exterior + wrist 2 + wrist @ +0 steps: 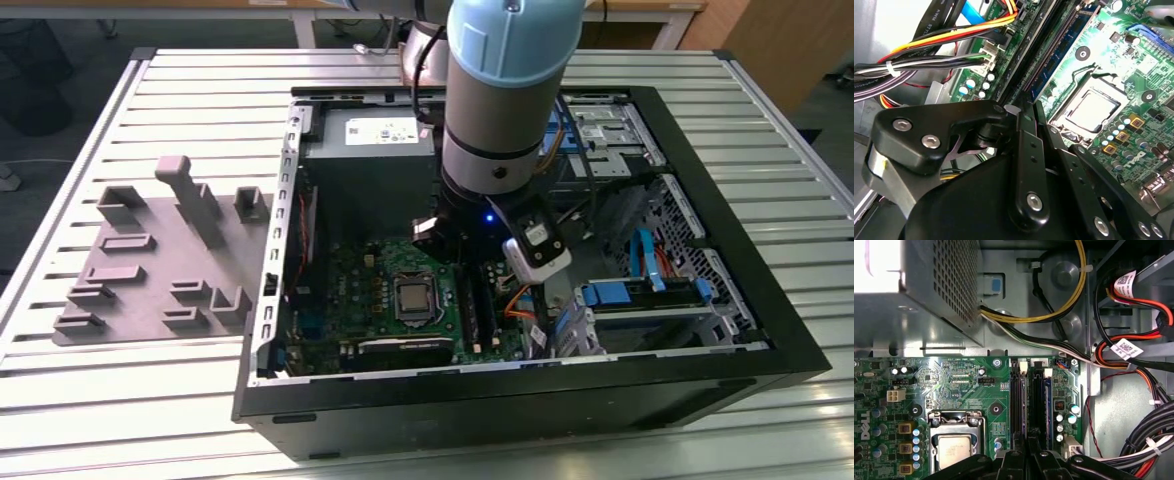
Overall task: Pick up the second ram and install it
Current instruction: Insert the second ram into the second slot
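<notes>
The second ram point(1061, 52) is a thin blue-green stick standing on edge along the black memory slots point(1019, 405) of the green motherboard point(387, 290). Its blue edge point(1046, 405) runs beside the slots in the first wrist view. My gripper point(1031, 107) sits at the stick's near end with its black fingers drawn close together around it. From the first wrist view the gripper point(1027, 447) hangs directly over the slots. In the exterior view the gripper point(461, 255) is low inside the open computer case, under the arm. Whether the stick is fully seated I cannot tell.
A grey moulded holder tray point(154, 260) lies on the slatted table at the exterior view's left. Inside the case are a metal power supply point(919, 290), the processor socket point(954, 445), bundled cables point(1134, 370) and a drive cage point(641, 300) beside the slots.
</notes>
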{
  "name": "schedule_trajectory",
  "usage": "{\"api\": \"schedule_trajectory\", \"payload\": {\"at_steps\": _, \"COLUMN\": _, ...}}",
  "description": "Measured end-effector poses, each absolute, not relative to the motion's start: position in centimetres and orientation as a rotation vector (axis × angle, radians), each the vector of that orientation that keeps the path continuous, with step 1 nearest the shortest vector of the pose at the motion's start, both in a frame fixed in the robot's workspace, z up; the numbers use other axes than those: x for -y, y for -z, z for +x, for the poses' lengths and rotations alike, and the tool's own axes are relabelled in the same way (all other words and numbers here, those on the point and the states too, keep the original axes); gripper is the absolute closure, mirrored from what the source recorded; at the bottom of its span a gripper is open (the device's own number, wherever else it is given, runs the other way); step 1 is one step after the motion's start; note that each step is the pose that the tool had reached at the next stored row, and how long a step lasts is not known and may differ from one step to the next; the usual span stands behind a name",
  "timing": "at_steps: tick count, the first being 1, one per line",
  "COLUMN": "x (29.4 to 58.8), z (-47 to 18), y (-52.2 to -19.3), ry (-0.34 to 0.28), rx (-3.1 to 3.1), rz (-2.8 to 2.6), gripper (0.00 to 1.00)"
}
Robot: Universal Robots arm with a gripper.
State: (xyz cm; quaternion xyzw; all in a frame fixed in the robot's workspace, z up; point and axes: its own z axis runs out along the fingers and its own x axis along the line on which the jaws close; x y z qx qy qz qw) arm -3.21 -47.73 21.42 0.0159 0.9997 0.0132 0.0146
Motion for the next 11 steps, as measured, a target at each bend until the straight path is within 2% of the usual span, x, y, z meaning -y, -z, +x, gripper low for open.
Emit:
{"api": "schedule_trajectory", "payload": {"at_steps": 8, "x": 47.73, "z": -3.21, "y": -21.42, "ry": -0.041, "rx": -3.112, "rz": 0.05, "gripper": 0.85}}
{"api": "schedule_trajectory", "payload": {"at_steps": 9, "x": 47.73, "z": -3.21, "y": -21.41, "ry": -0.041, "rx": -3.112, "rz": 0.05, "gripper": 0.78}}
{"api": "schedule_trajectory", "payload": {"at_steps": 11, "x": 47.73, "z": -3.21, "y": -21.49, "ry": -0.041, "rx": -3.112, "rz": 0.049, "gripper": 0.78}}
